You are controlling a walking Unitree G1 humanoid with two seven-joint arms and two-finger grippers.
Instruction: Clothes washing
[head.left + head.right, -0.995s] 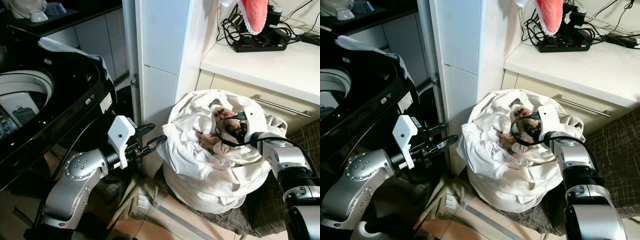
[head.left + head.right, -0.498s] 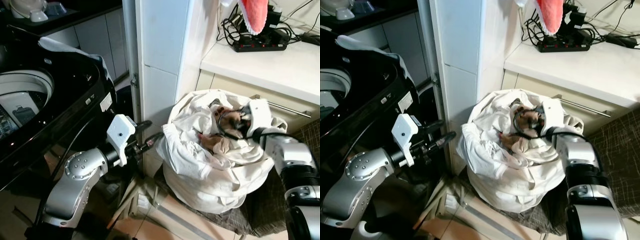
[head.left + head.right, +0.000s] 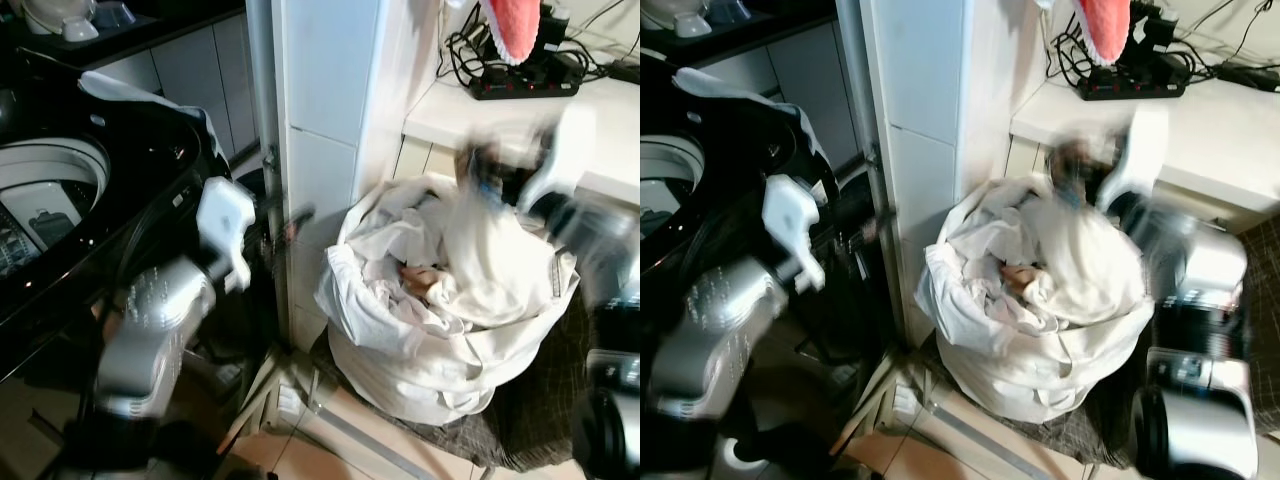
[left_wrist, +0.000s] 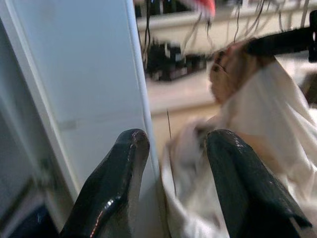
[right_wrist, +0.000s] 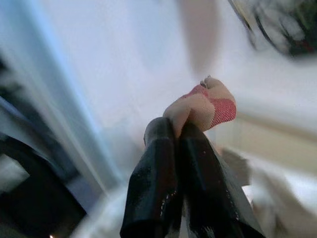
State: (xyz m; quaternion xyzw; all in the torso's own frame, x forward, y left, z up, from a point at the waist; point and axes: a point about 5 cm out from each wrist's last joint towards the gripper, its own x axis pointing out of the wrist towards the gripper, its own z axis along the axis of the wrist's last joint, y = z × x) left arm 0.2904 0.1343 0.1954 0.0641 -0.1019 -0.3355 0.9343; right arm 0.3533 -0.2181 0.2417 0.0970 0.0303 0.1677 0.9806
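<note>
Lifted up and out of the bag since a second ago: right gripper, now blurred in the upper right of the head view above the big white cloth laundry bag, dragging a long white garment up with it. Fingers pressed together on the cloth, with a pink-and-red bit of fabric bunched at the tips in the right wrist view. Lower end of the white garment hanging down into the bag's open mouth at centre right; more crumpled whites and a tan piece sitting inside.

Also swung upward from where it was: left gripper, now mid left of the head view with its white wrist block smeared by motion. Fingers spread apart, nothing between them, pointing toward the bag past the edge of the white cabinet panel.

Black top-loading washing machine at far left, lid up, pale drum rim visible. Small white sticker on its front, too blurred to read. White countertop at upper right with a black power strip and tangled black cables; red-pink cloth hanging at the top edge. No legible brand or writing anywhere.
</note>
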